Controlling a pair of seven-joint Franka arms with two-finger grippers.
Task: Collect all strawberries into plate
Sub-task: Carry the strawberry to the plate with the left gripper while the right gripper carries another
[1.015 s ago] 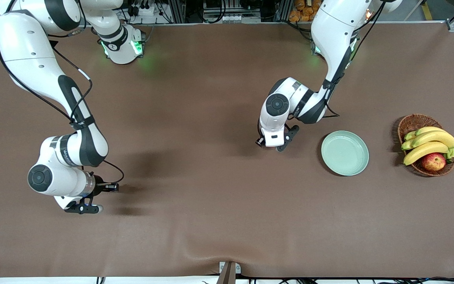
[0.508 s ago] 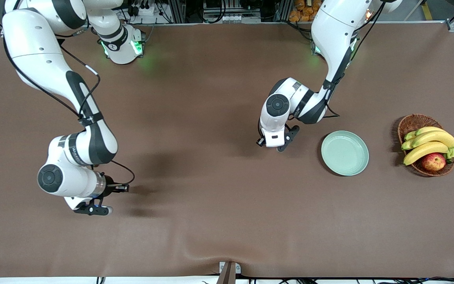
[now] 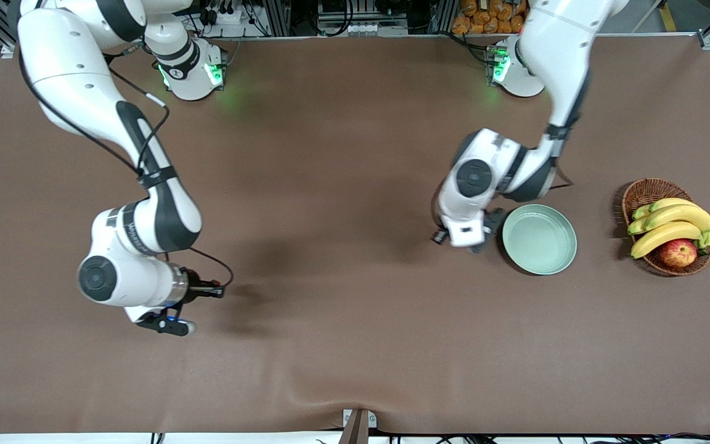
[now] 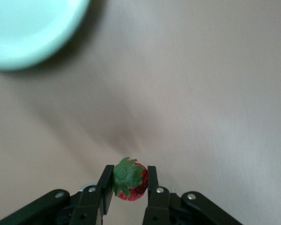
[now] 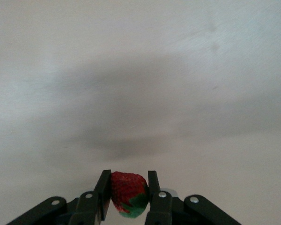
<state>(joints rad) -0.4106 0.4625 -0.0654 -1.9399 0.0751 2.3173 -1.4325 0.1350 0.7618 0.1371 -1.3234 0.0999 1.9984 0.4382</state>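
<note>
My left gripper (image 4: 128, 176) is shut on a small red strawberry (image 4: 131, 180) whose green leafy top faces the camera. In the front view the left gripper (image 3: 467, 237) hangs low over the brown table, right beside the rim of the pale mint-green plate (image 3: 540, 239), which holds nothing. An edge of the plate (image 4: 28, 33) also shows in the left wrist view. My right gripper (image 5: 128, 190) is shut on a second strawberry (image 5: 127, 193). The right gripper (image 3: 167, 322) is over bare cloth toward the right arm's end. Neither berry shows in the front view.
A brown wicker basket (image 3: 644, 191) with bananas (image 3: 669, 225) and a red-yellow apple (image 3: 677, 252) stands beside the plate, toward the left arm's end. The brown cloth has a wrinkle (image 3: 306, 394) near the front edge.
The left arm has swung toward the plate and now hangs at its rim. The right arm has moved steadily toward the left arm's end of the table.
</note>
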